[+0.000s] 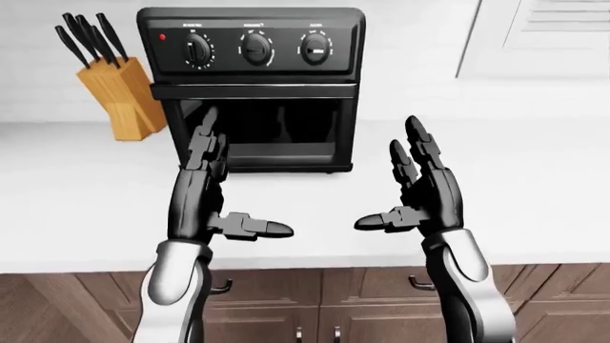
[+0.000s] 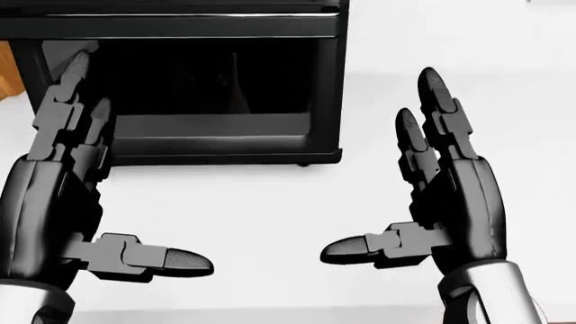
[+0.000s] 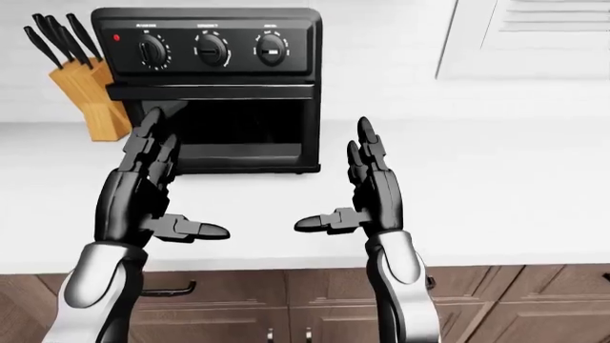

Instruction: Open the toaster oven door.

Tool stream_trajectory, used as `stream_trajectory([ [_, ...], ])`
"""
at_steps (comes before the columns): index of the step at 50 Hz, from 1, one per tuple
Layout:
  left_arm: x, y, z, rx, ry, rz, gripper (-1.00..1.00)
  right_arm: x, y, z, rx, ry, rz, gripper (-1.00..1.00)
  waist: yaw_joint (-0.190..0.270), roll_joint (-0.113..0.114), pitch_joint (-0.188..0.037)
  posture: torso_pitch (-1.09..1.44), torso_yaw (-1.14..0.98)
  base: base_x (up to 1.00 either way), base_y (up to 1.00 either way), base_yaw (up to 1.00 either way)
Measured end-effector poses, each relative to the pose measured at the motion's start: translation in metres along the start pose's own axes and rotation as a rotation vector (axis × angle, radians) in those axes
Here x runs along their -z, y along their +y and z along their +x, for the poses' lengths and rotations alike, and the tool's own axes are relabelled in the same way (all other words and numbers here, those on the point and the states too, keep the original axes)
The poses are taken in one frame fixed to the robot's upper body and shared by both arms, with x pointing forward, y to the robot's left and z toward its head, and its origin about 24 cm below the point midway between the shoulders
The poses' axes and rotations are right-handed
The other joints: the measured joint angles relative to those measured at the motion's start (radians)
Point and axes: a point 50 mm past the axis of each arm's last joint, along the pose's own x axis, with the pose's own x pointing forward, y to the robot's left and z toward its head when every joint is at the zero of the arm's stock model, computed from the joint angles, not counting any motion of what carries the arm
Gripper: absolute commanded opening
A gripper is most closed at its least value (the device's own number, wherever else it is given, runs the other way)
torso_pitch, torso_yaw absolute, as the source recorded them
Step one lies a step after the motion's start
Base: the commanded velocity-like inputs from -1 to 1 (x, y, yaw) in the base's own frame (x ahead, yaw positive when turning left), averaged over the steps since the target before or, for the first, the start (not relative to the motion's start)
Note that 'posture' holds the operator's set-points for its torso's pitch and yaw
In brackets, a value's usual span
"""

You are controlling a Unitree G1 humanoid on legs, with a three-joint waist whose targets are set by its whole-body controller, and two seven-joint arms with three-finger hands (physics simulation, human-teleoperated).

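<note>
The black toaster oven [image 1: 251, 50] stands on the white counter [image 1: 534, 186] in the upper middle of the left-eye view. It has three knobs [image 1: 255, 48] along its top, and below them a handle bar [image 1: 252, 91] runs across the top of its dark glass door [image 1: 277, 128]. The door stands upright against the oven body. My left hand [image 1: 234, 187] is open with fingers pointing up, and it covers the door's left edge in the picture. My right hand [image 1: 386, 179] is open too, held over the counter just right of the oven. Neither hand holds anything.
A wooden knife block [image 1: 119, 96] with black-handled knives stands left of the oven. Brown cabinet doors [image 1: 362, 300] with handles run under the counter's near edge. A white louvred panel [image 1: 558, 36] is on the wall at the upper right.
</note>
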Motion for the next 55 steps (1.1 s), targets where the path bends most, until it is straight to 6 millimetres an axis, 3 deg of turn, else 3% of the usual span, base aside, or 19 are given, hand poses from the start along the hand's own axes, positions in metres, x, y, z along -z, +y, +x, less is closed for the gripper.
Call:
stream_trajectory([
  [4,0.0,0.0,0.003,-0.001,0.011,0.021,1.0,-0.001,0.0,0.0,-0.003,-0.005,0.0,1.0,0.002,-0.001,-0.008,-0.41,0.0,0.0,0.0,0.0],
  [9,-0.016,0.0,0.01,0.012,-0.026,0.08,1.0,-0.003,0.0,0.0,-0.002,-0.008,0.001,1.0,0.003,-0.002,-0.01,-0.41,0.0,0.0,0.0,0.0],
  [16,-0.027,-0.01,0.034,0.058,-0.044,0.25,1.0,-0.006,0.0,0.001,-0.004,-0.013,0.001,1.0,0.005,-0.004,-0.013,-0.41,0.0,0.0,0.0,0.0],
  [23,-0.019,-0.011,0.057,0.047,-0.037,0.515,1.0,-0.006,-0.001,0.001,0.003,-0.011,0.003,1.0,0.001,-0.007,-0.01,-0.41,0.0,0.0,0.0,0.0],
  [32,-0.017,-0.013,0.063,0.048,-0.051,0.614,1.0,-0.005,-0.001,0.001,0.001,-0.008,0.006,1.0,-0.006,-0.011,-0.007,-0.41,0.0,0.0,0.0,0.0],
  [36,-0.003,-0.018,0.079,0.079,-0.039,0.85,1.0,-0.004,-0.002,0.001,0.003,-0.009,0.01,1.0,-0.006,-0.012,-0.012,-0.41,0.0,0.0,0.0,0.0],
  [41,0.004,-0.03,0.082,0.132,-0.063,1.04,1.0,-0.004,-0.003,0.001,0.006,-0.011,0.012,1.0,-0.012,-0.014,-0.007,-0.41,0.0,0.0,0.0,0.0],
  [55,-0.001,-0.033,0.102,0.121,-0.11,1.201,1.0,-0.005,-0.003,0.0,0.006,-0.014,0.014,1.0,-0.019,-0.014,-0.007,-0.41,0.0,0.0,0.0,0.0],
])
